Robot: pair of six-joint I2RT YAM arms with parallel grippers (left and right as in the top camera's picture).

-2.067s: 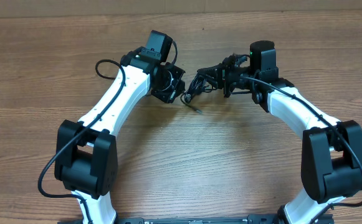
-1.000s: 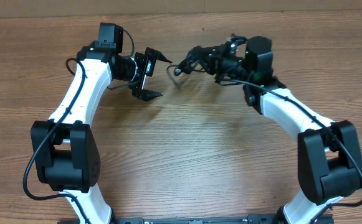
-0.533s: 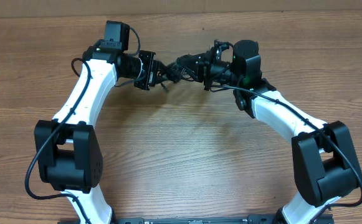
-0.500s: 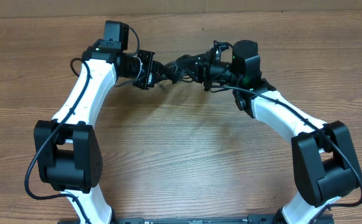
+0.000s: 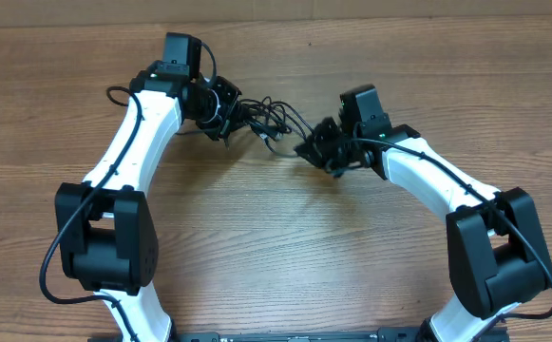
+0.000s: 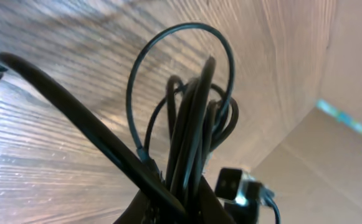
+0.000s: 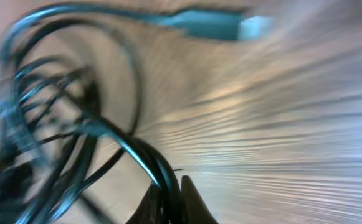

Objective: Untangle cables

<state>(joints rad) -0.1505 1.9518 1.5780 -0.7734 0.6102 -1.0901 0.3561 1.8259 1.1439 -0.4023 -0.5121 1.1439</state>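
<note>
My work sits over the wooden surface (image 5: 276,247), near its far edge and about midway along. My left hand (image 5: 224,108) is clamped on the bunched end of the cables (image 5: 264,116). My right hand (image 5: 316,150) looks closed on a strand leading out of them, though that wrist view is blurred. The cables span the gap between both hands, with the loops crowded toward the left one. I judge this to be the pulling-apart step. Next I should draw the hands apart gently and watch which loop tightens, so the plug (image 7: 221,23) slips free rather than cinching a knot.
</note>
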